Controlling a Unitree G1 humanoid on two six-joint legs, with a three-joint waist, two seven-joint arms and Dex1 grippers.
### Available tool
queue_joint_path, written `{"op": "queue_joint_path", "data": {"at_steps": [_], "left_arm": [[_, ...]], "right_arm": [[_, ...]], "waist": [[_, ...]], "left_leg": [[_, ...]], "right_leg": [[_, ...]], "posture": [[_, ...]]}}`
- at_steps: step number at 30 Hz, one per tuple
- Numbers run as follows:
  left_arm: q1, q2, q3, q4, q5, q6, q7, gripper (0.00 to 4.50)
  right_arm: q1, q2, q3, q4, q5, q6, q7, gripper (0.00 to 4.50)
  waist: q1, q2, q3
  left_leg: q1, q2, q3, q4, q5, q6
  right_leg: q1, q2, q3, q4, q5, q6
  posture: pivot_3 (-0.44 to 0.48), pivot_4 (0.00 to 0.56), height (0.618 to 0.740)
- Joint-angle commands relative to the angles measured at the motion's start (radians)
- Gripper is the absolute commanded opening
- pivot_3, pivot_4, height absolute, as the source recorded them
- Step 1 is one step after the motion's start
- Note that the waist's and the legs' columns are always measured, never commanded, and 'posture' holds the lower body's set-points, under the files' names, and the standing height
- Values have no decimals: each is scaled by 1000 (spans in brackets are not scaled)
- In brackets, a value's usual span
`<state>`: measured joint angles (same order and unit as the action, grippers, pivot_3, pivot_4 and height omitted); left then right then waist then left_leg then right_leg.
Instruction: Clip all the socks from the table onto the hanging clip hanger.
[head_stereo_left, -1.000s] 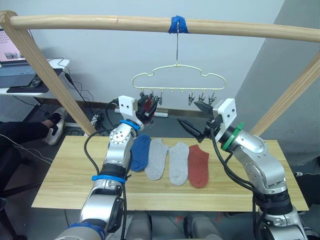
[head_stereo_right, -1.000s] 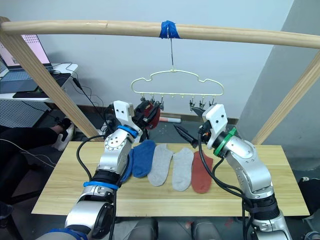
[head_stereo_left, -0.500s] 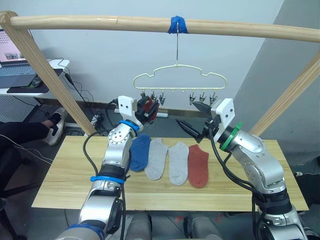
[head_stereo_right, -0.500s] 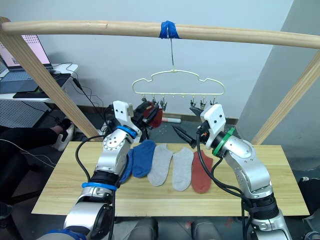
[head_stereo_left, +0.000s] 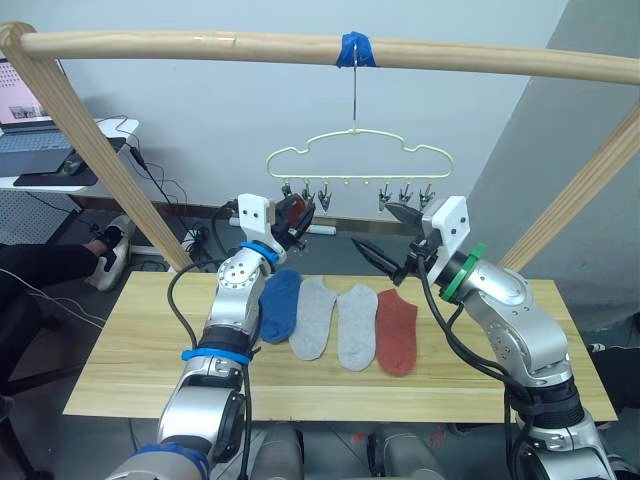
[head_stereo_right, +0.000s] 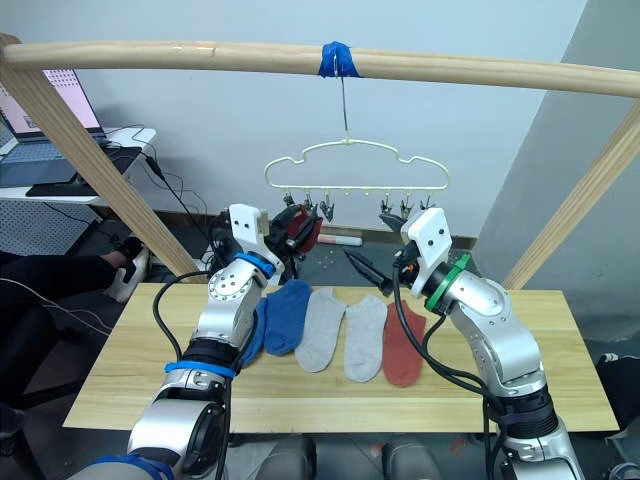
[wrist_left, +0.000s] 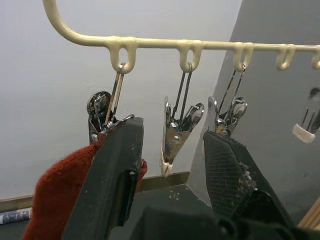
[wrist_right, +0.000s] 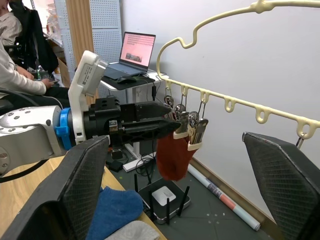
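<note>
Left claw (wrist_left: 172, 150) spread around second silver clip (wrist_left: 176, 135) of pale yellow-green wire clip hanger (head_stereo_left: 357, 150); rust red knit sock (wrist_left: 55, 195) hangs clipped beside its finger. Back off straight. Right claw (head_stereo_left: 388, 232) spread, empty; four socks (head_stereo_left: 338, 318) below on light wooden plank table (head_stereo_left: 130, 350).

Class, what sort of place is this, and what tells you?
Probably a robotics lab or workshop: a wooden rail rigged over a plank table, a desk with a laptop, and loose cables on the floor.

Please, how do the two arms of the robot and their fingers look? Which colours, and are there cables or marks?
Both arms are silver-grey metal with white wrist blocks and loose black cables. The left arm carries blue rings, the right a green one. The left gripper and the right gripper each have two black fingers with finely textured inner faces.
</note>
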<state>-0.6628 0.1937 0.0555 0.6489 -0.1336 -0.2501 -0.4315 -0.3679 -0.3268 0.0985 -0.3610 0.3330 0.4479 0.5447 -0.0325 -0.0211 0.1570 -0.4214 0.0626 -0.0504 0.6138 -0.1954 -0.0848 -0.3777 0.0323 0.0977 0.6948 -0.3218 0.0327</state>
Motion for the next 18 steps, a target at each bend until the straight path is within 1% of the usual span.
{"op": "queue_joint_path", "data": {"at_steps": [1, 12, 18], "left_arm": [[-44, 0, 10, 17, 6, -42, 9, 2144], [-113, -2, 15, 109, 7, -93, 23, 2144], [-122, -2, 13, 131, 4, -108, 13, 2144]], "right_arm": [[-21, -5, -9, -44, 5, -10, 1, 4500], [-13, -19, -5, -44, -4, -14, 1, 4500], [-13, -18, -7, -45, -2, -12, -4, 4500]], "waist": [[0, 0, 0], [-1, 0, 0], [-1, 0, 0]], "left_leg": [[0, 0, 0, 0, 0, 0], [0, 0, 0, 0, 0, 0], [0, 0, 0, 0, 0, 0]], "right_leg": [[0, 0, 0, 0, 0, 0], [0, 0, 0, 0, 0, 0], [0, 0, 0, 0, 0, 0]], "posture": [[-29, 142, 740], [-38, 140, 740], [-38, 140, 740]]}}
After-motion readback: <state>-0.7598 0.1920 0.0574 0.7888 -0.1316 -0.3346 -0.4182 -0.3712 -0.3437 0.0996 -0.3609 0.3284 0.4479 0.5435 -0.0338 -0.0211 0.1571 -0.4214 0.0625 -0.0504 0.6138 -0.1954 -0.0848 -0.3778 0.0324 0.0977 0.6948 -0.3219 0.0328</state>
